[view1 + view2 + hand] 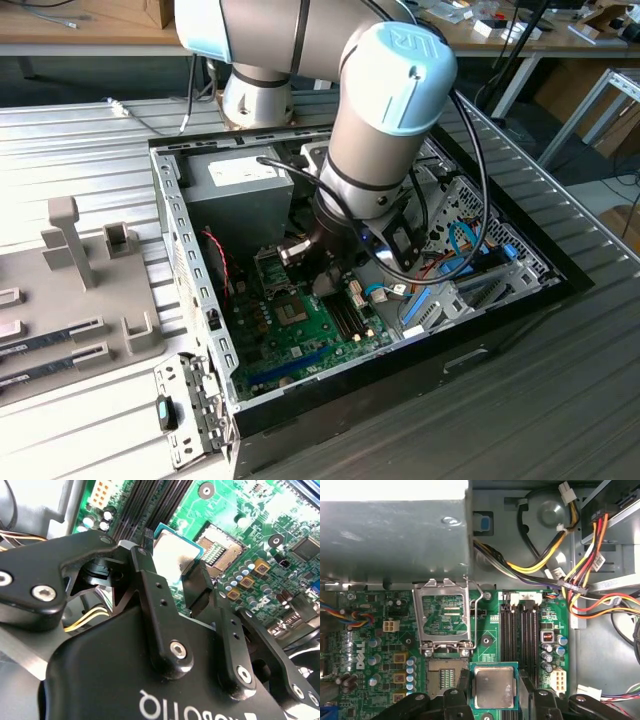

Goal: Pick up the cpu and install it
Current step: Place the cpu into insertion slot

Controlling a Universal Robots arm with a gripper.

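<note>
In the exterior view the arm reaches down into the open computer case [190, 250]. The gripper [322, 278] hangs low over the green motherboard [300, 345], just beside the socket [291, 311]. The grey power-supply box [245, 190] sits beyond the socket, against the case's far wall. From here I cannot tell what the fingers carry.

In the second wrist view the gripper [172, 566] is closed down to the width of the cpu [172, 552]. Its two black fingers [150, 597] press on opposite edges of the chip, whose silver-grey top faces the camera. The socket [220, 550] lies just beside the chip and looks empty, with its field of contacts bare.

In the first wrist view the cpu [494, 686] sits clamped in the gripper [494, 696], between the socket [445, 674] and the memory slots [520, 630]. The socket's metal frame [442, 612] is swung up and open. Whether the chip touches the board or hovers over it, I cannot tell.

As I judge it, the pick-up is done and the install is not — the chip is beside the socket, not in it, and the frame is not yet closed.

As for writing, there is white lettering on the gripper's body, white print on the board near the socket and a pale label on the power-supply box — none of it is read off here.
</note>
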